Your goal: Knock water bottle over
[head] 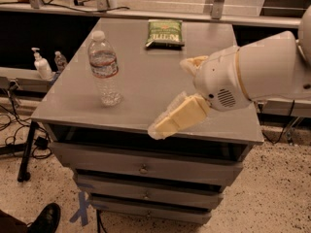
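Note:
The water bottle (104, 70) is clear ribbed plastic with a white cap and a narrow label band. It stands upright on the left part of the grey table top (141, 84). My gripper (171, 97), with cream fingers on a white arm, hovers over the table's front right part. It is to the right of the bottle and well apart from it. One finger (177, 118) points down-left toward the front edge; the other (193, 63) shows above it. The fingers stand apart and hold nothing.
A green snack bag (165, 32) lies at the back of the table. A white pump dispenser (41, 65) and a small bottle (60, 60) stand on a low shelf to the left. Drawers (143, 168) sit below the top. A shoe (46, 218) and cables are on the floor at left.

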Tool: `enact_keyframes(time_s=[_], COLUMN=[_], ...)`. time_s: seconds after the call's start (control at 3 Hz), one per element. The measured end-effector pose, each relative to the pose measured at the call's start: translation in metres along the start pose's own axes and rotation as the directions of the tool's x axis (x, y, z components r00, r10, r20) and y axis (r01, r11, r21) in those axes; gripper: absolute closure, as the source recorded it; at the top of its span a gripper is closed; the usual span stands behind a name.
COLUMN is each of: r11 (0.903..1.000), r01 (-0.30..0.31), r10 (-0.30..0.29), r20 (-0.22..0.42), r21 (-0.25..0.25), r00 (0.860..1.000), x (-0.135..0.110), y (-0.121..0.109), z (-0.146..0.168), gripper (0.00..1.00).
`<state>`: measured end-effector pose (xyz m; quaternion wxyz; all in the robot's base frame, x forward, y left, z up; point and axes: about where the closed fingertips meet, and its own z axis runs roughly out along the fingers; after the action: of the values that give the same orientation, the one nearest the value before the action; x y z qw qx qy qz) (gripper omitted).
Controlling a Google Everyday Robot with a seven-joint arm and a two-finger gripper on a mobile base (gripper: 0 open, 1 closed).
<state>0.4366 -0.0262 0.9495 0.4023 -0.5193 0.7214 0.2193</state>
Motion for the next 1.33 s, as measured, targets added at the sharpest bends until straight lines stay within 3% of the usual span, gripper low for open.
enact_keyframes(time_s=[0.33, 1.33], r11=[0.9993, 0.9969], r01=[0.002, -0.011], r10=[-0.003, -0.003], r20=[0.015, 0.176], r21=[0.037, 0.077], r00=[1.0, 0.984], x=[-0.005, -0.037], y=[-0.003, -0.023], z=[0.005, 0.09], gripper=[0.0, 0.0])
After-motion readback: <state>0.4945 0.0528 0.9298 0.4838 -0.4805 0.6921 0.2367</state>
